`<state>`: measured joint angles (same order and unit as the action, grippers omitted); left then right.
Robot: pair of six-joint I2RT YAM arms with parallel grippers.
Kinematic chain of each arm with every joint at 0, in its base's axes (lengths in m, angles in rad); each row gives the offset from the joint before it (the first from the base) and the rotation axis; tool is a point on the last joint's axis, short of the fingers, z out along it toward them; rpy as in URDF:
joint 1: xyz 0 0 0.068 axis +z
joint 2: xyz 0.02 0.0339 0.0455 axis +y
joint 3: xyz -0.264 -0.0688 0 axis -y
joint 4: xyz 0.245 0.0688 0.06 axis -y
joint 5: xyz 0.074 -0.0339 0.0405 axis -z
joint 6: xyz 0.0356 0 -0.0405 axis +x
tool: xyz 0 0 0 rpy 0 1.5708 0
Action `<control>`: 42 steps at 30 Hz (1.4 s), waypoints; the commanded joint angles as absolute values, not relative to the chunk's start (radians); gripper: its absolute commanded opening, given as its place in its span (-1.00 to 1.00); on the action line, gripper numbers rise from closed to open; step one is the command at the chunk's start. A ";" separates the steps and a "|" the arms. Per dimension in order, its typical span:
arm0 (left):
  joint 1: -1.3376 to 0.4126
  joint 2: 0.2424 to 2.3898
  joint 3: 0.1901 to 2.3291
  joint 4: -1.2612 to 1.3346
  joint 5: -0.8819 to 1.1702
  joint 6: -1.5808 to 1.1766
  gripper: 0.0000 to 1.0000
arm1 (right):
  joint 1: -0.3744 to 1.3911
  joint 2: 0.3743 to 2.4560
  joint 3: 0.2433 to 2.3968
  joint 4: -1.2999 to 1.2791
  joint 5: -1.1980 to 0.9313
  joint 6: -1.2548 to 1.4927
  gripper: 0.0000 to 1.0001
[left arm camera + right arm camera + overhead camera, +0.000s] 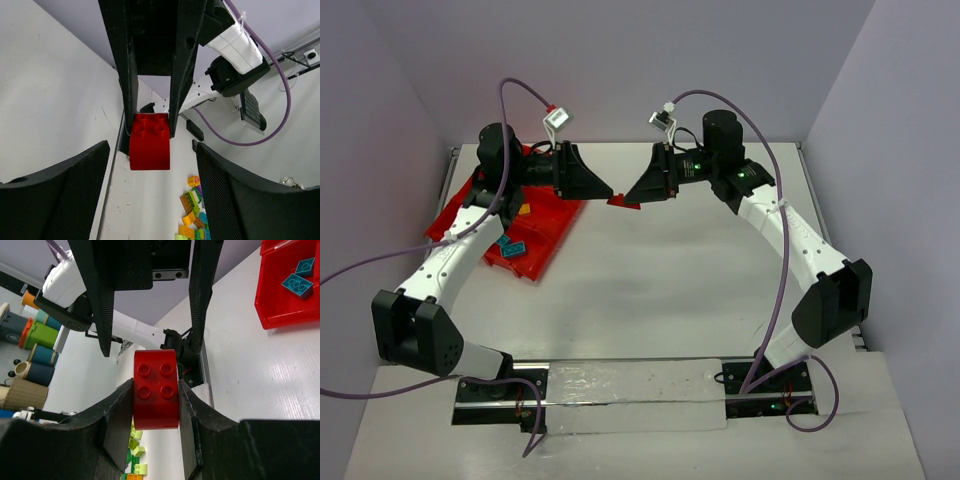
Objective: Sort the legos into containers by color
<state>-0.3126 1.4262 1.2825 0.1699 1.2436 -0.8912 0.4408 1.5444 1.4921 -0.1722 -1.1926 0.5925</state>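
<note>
Nearest the right wrist lens: two black pads [117, 425] of the right jaws, shut firmly on a red lego [156, 390], studs facing that lens. Held in mid-air above the desk [660, 290], about midway between the two arms. Directly opposite, nose to nose: the left jaws, spread wide, one side to the left of the lego and one to the right, clear gaps on both, touching nothing and holding nothing. Blocky but longer than it is thick, long axis running from one gripper toward the other; free end sticking out past the right pads, straight into the left opening. Off to the left, the red tray [545, 238] with cyan legos [512, 246] in one compartment, far nearer the left arm. Probably a handover: next, a squeeze by the left jaws on that exposed end.
</note>
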 commanded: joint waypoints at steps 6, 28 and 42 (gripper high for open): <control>-0.349 1.453 1.304 0.195 1.314 -0.895 0.42 | 0.448 1.561 1.534 -0.124 -1.200 0.594 -1.00; -0.363 1.473 1.348 0.067 1.284 -0.811 -1.00 | 0.446 1.577 1.558 -0.188 -1.158 0.552 -0.13; -0.297 1.470 1.410 -0.165 1.212 -0.672 -1.00 | 0.357 1.508 1.578 -0.391 -0.988 0.431 1.00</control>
<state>-0.3546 1.4731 1.3340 -0.0395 1.2659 -0.7642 0.3940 1.5673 1.5273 -0.3040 -1.0749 0.4987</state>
